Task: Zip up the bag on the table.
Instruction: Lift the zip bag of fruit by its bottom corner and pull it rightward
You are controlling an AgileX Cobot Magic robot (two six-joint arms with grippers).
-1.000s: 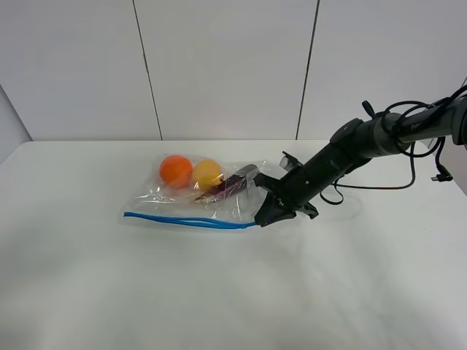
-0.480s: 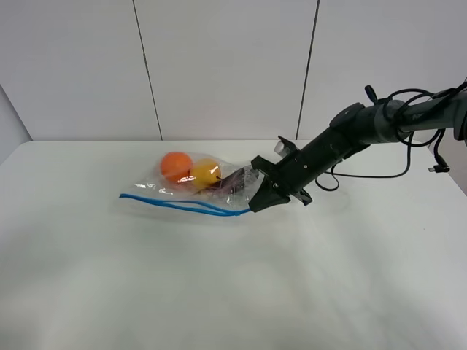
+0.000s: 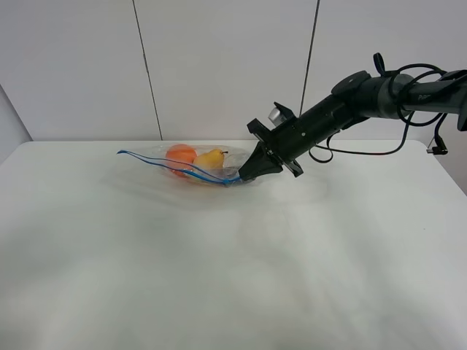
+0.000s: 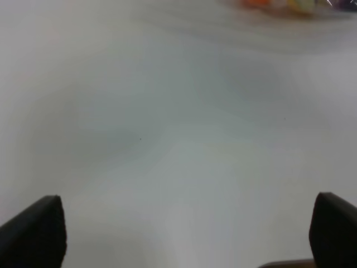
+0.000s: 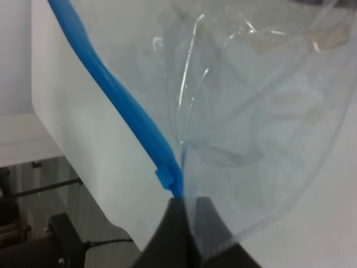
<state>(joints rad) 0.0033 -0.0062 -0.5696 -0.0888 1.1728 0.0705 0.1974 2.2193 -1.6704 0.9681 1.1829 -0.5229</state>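
Observation:
The clear bag [image 3: 191, 168] hangs lifted at its right end near the table's far side. Its blue zipper strip [image 3: 174, 166] runs left from my right gripper [image 3: 245, 174]. An orange item [image 3: 179, 154] and a yellow item [image 3: 211, 158] show through; the dark purple item is hidden. In the right wrist view my right gripper [image 5: 184, 223] is shut on the end of the blue strip [image 5: 114, 95], with clear plastic [image 5: 256, 111] spreading beyond. My left gripper [image 4: 184, 231] is open and empty over the bare white table [image 4: 167, 139]; the bag's colours [image 4: 279, 3] show far off.
The white table [image 3: 219, 277] spreads wide in front of the bag. A panelled wall stands behind it. The right arm's black cables [image 3: 357, 151] loop over the far right of the table. The left arm does not show in the exterior high view.
My right gripper has risen and drawn back toward the wall with the zipper end. The bag has lifted at its right end, and its strip now slopes up to the left.

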